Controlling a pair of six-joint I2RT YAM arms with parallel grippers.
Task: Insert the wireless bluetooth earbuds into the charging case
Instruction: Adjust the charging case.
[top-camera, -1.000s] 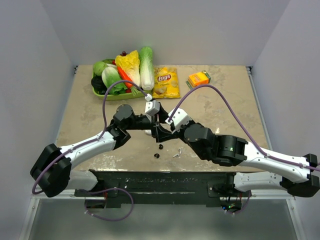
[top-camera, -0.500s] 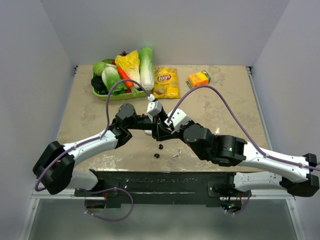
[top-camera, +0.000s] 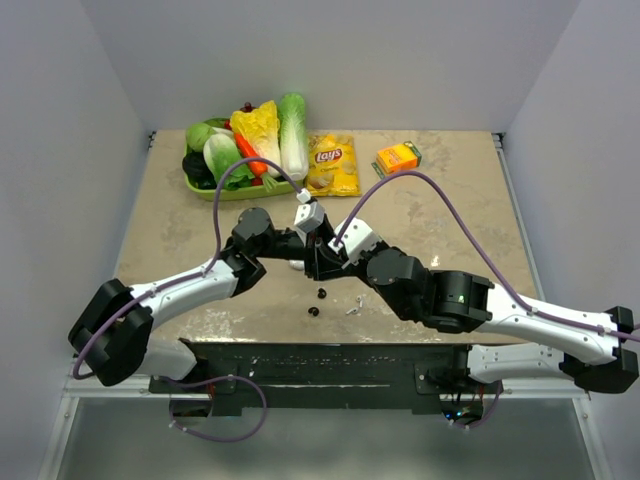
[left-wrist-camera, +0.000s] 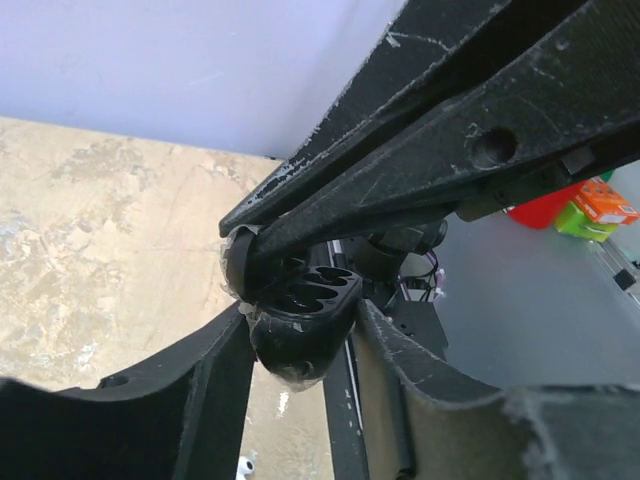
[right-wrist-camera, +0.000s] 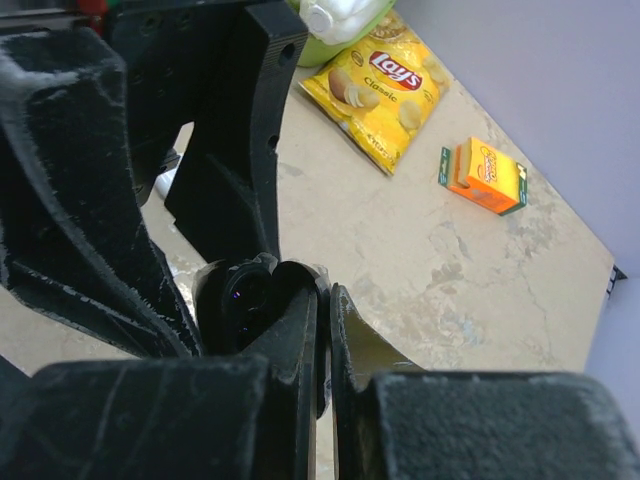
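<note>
While held above the table (top-camera: 450, 200), open black charging case (left-wrist-camera: 305, 345) clamped between left gripper (left-wrist-camera: 300, 322) fingers, long axis running finger to finger, wells facing up toward that wrist camera. Right gripper (right-wrist-camera: 325, 300) fingers closed tight, pinching the case's lid edge. Both black earbuds (top-camera: 322, 293) loose on the tabletop just below, beside a pair of white earbuds (top-camera: 352, 307).

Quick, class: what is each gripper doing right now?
Left gripper: closed on the charging case.
Right gripper: closed, pinching the charging case's lid.
</note>
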